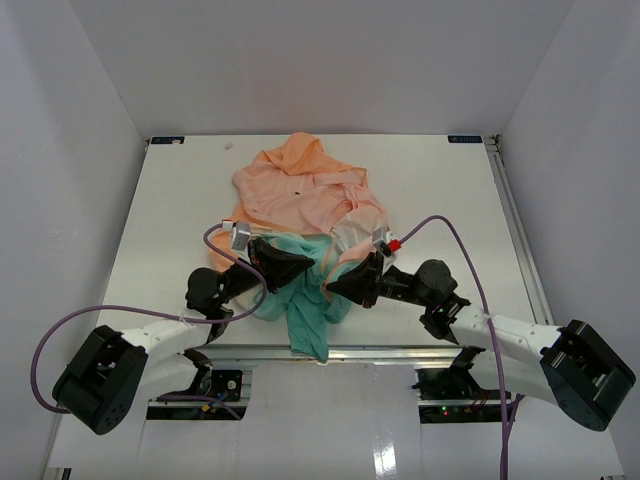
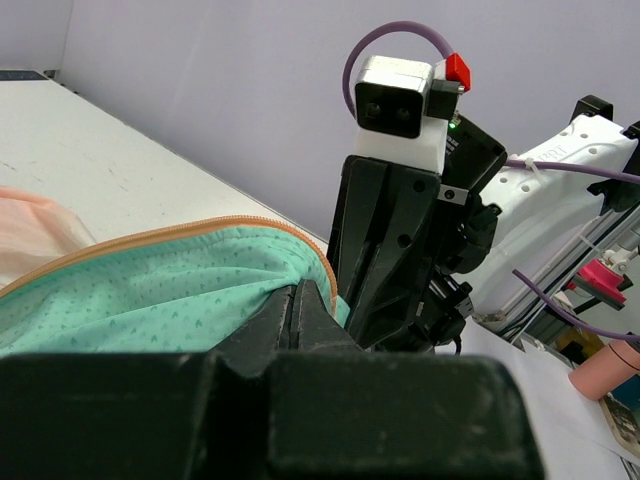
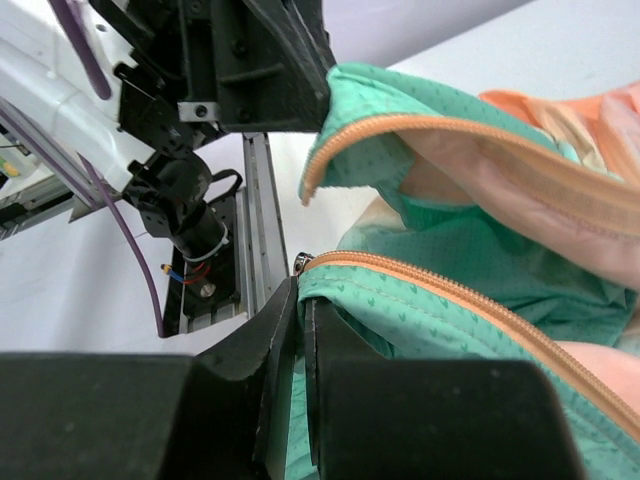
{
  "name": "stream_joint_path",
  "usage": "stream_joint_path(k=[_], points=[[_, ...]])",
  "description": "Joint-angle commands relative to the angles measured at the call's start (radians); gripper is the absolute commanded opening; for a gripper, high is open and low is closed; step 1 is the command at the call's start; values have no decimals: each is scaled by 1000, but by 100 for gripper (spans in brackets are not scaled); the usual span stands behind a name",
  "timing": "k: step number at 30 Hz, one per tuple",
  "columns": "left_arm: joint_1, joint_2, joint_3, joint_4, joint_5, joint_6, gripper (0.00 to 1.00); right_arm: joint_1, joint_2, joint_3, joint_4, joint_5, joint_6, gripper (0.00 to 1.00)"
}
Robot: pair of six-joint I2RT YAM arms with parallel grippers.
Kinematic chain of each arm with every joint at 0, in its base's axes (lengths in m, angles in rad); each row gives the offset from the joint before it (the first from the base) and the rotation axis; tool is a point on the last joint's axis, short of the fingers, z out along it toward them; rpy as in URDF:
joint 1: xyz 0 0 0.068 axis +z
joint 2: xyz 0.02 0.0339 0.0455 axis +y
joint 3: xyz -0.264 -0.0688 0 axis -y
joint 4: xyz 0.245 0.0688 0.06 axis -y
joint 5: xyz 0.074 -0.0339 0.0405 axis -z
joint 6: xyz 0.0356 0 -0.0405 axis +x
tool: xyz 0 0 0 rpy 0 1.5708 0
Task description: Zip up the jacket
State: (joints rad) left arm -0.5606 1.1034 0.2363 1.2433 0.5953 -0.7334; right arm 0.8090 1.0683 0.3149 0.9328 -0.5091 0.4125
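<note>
The jacket (image 1: pixel 305 195) lies crumpled mid-table, its peach hood at the far end and its teal hem (image 1: pixel 305 320) hanging over the near edge. My left gripper (image 1: pixel 300 265) is shut on the teal hem fabric (image 2: pixel 150 290) beside an orange zipper edge (image 2: pixel 200 230). My right gripper (image 1: pixel 335 285) is shut on the other teal front edge (image 3: pixel 400 310), just under its orange zipper (image 3: pixel 450 295). A small metal zipper end (image 3: pixel 300 262) shows at my right fingertips. The two grippers face each other, close together, with the hem lifted between them.
The white table (image 1: pixel 170 200) is bounded by white walls on three sides. A metal rail (image 1: pixel 400 352) runs along the near edge. Purple cables (image 1: pixel 470 270) loop from both wrists. A pink cylinder (image 2: pixel 610 372) stands off the table in the left wrist view.
</note>
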Motion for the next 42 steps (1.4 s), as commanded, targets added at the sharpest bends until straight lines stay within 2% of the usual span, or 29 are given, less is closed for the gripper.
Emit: stream_joint_path(k=[1, 32, 42], points=[[-6, -4, -12, 55, 18, 8, 0, 11, -12, 4, 141, -25, 12, 8], [-10, 16, -24, 107, 76, 0, 0, 13, -22, 23, 187, 28, 42, 8], [-10, 11, -15, 81, 95, 14, 0, 13, -53, 35, 115, 69, 38, 8]])
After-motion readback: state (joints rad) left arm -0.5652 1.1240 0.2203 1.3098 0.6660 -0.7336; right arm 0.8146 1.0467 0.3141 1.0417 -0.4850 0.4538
